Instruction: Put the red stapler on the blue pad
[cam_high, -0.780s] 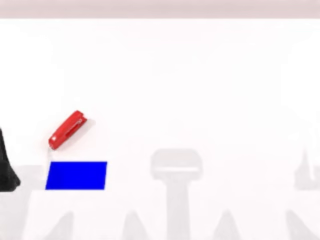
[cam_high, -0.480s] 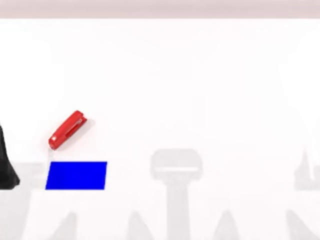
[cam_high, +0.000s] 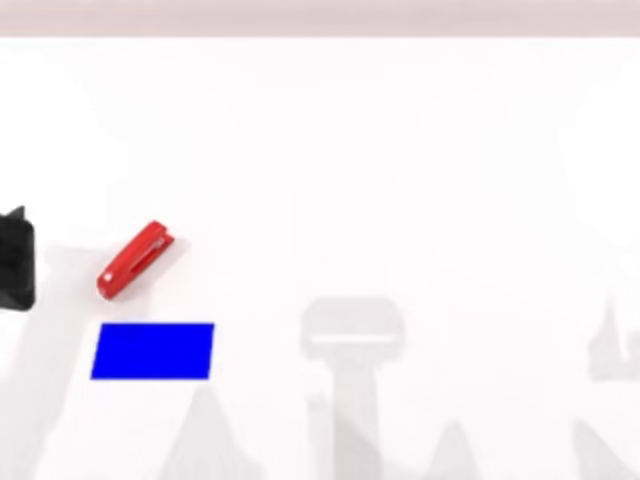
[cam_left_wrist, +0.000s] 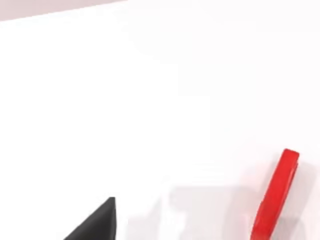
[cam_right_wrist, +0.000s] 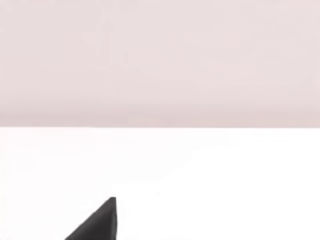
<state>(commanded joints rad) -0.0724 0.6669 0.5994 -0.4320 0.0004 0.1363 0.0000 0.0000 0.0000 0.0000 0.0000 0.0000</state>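
Note:
The red stapler (cam_high: 135, 260) lies aslant on the white table at the left, its far end pointing up and to the right. Just below it, a small gap away, the flat blue pad (cam_high: 152, 351) lies bare. My left gripper (cam_high: 14, 262) is a dark shape at the left edge, level with the stapler and well to its left. The left wrist view shows the red stapler (cam_left_wrist: 276, 196) off to one side of the gripper's dark tip. My right gripper is outside the top view; its wrist view shows only a dark tip over the bare table.
The table's far edge (cam_high: 320, 38) meets a pale pink wall. Grey shadows of the arms fall across the front of the table, one beside the pad (cam_high: 350, 340).
My left gripper has moved up along the left edge, from beside the pad to level with the stapler. The stapler and pad have not moved.

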